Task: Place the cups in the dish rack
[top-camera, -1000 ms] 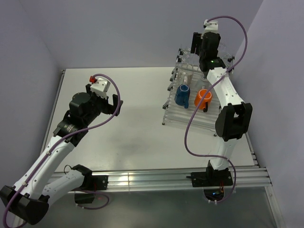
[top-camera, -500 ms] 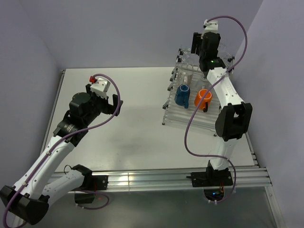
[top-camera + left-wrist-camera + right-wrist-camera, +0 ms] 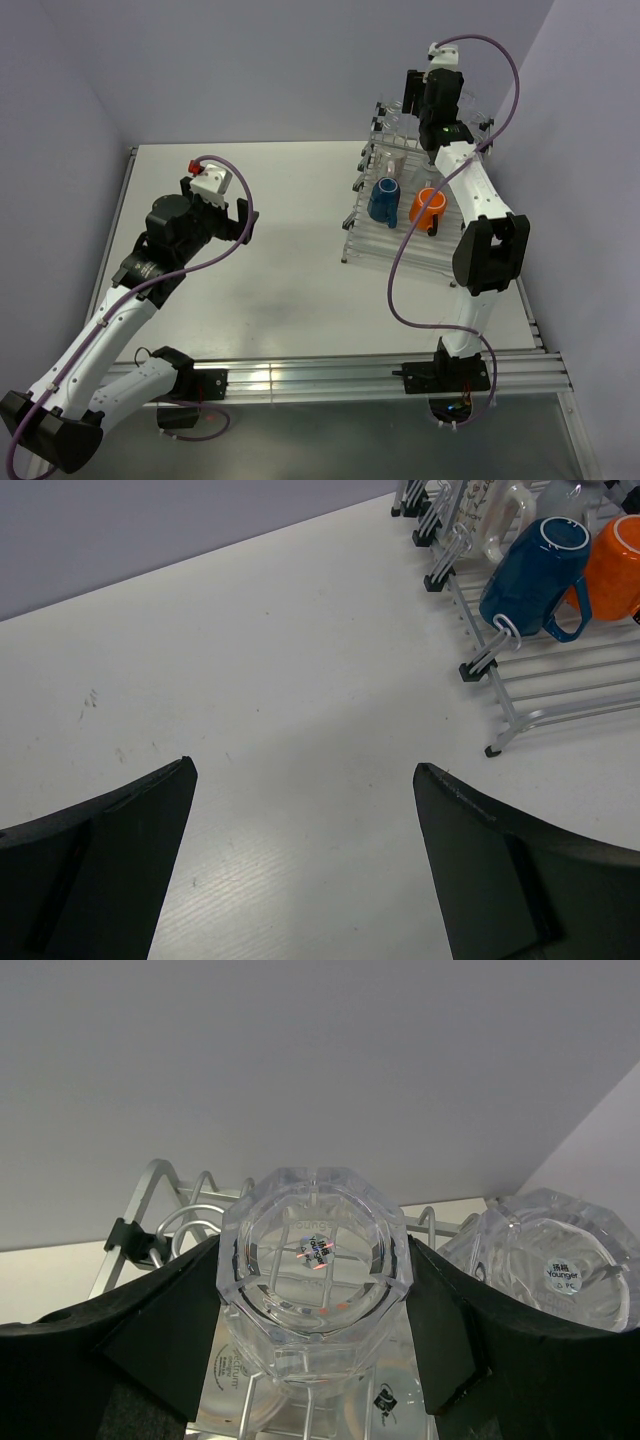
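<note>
Right wrist view shows my right end effector (image 3: pixel 316 1295) pinching a clear glass tumbler (image 3: pixel 315 1245), base facing the lens, at the far end of the dish rack (image 3: pixel 148 1182); I judge placing is in hand, so next I seat it, then spread.

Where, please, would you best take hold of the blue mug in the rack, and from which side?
Probably across its body, coming from above on its free side. The blue mug sits bottom-up and tilted in the dish rack, its handle turned toward the orange mug close beside it, crowding that side.
</note>
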Action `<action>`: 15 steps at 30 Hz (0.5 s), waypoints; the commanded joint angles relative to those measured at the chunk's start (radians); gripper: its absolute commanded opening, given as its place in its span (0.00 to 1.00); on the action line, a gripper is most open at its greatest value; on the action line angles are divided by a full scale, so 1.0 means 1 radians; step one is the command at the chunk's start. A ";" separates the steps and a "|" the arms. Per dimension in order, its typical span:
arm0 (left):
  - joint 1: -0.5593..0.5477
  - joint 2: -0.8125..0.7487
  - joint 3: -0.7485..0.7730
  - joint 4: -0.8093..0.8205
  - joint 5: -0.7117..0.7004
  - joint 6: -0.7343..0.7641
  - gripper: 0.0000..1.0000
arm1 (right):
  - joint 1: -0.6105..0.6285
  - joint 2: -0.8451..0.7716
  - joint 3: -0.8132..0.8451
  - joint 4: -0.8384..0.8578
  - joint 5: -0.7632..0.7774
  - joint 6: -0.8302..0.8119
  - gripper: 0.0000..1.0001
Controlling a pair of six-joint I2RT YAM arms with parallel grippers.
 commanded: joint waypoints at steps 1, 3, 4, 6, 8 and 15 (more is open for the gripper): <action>0.005 -0.022 -0.003 0.034 -0.004 0.007 0.99 | -0.010 -0.001 0.046 0.046 0.003 0.004 0.18; 0.004 -0.022 -0.003 0.034 -0.004 0.007 0.99 | -0.011 -0.001 0.046 0.045 0.003 0.007 0.25; 0.004 -0.022 -0.003 0.034 -0.004 0.007 0.99 | -0.010 -0.004 0.046 0.045 0.000 0.008 0.28; 0.005 -0.020 -0.001 0.034 -0.004 0.007 0.99 | -0.010 -0.005 0.050 0.043 -0.005 0.010 0.36; 0.005 -0.020 -0.003 0.034 -0.004 0.007 0.99 | -0.010 -0.007 0.051 0.043 -0.002 0.010 0.39; 0.007 -0.022 -0.003 0.033 -0.004 0.006 0.99 | -0.010 -0.016 0.054 0.043 0.000 0.008 0.53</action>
